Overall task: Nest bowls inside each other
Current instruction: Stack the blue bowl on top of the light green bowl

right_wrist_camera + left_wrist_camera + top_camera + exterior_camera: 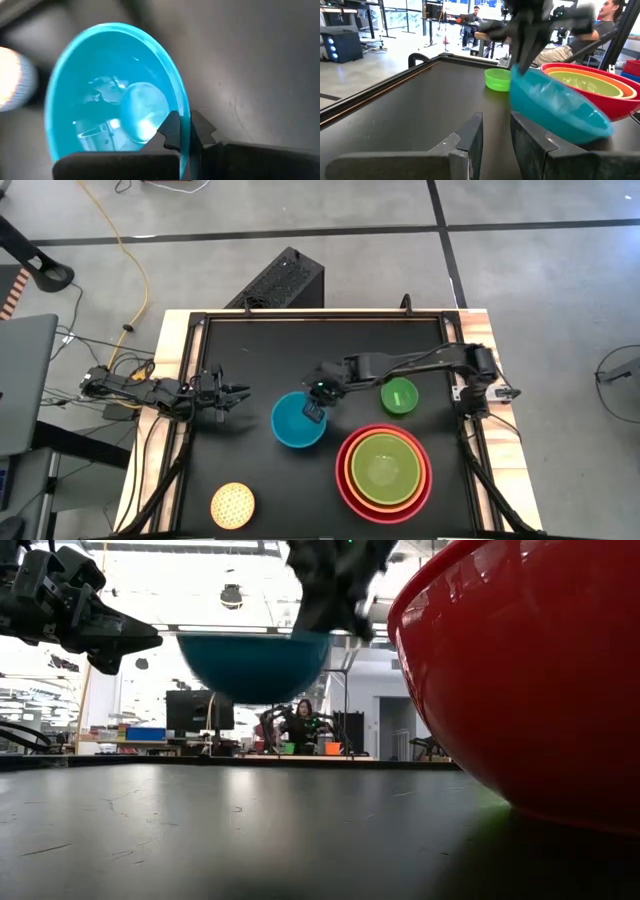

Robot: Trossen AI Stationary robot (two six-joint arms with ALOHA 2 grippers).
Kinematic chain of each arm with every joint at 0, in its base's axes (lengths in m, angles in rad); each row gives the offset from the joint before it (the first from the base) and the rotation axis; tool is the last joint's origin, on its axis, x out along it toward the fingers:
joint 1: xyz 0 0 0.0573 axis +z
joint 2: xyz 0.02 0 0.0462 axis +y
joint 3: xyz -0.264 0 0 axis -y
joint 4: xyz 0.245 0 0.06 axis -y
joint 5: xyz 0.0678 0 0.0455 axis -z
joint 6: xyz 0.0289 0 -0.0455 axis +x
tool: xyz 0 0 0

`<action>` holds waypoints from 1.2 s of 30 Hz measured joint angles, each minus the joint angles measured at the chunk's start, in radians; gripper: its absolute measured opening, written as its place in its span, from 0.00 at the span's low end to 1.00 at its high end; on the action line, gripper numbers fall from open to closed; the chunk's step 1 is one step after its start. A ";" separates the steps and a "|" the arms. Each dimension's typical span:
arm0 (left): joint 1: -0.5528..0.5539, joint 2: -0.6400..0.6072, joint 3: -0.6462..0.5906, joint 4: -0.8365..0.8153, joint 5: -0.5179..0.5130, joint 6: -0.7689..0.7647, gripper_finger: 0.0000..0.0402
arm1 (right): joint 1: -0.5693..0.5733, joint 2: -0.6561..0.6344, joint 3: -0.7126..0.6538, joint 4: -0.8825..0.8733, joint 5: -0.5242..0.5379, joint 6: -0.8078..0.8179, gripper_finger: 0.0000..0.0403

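Note:
My right gripper [318, 404] is shut on a blue bowl [297, 422] that hangs over the middle of the black table. A small green bowl [399, 396] stands on its base to the right of it. Near the front right, a lime green bowl [384, 466] sits inside an orange one [350, 476], which sits inside a large red bowl [420, 498]. A small speckled yellow bowl [232, 504] stands at the front left. My left gripper [236, 394] waits open at the table's left side, pointing level toward the blue bowl. My right gripper pinches the blue bowl's rim [184, 116] on its far right side, with one finger inside [170, 131] the bowl and one outside [202, 133]. The fingers slant down from the table's right. The bowl hangs tilted and clear of the table [255, 665].
The table [260, 345] has a raised frame around its edge. Cables and a dark box lie on the floor beyond the far left. People sit at desks in the room behind.

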 joint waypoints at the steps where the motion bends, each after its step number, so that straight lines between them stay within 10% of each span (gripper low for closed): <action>1: 0.000 0.000 0.000 0.000 0.000 -0.003 0.22 | 0.009 -0.028 0.000 -0.007 0.000 0.004 0.03; 11: 0.000 0.000 0.000 0.000 0.009 -0.006 0.22 | 0.219 -0.257 0.000 -0.207 0.021 0.172 0.02; 19: 0.000 0.000 0.000 0.000 0.009 -0.006 0.22 | 0.473 -0.332 -0.028 -0.475 0.299 0.463 0.02; 36: 0.000 0.000 0.000 0.000 0.009 -0.014 0.22 | 0.658 -0.618 -0.595 -0.290 0.340 1.035 0.02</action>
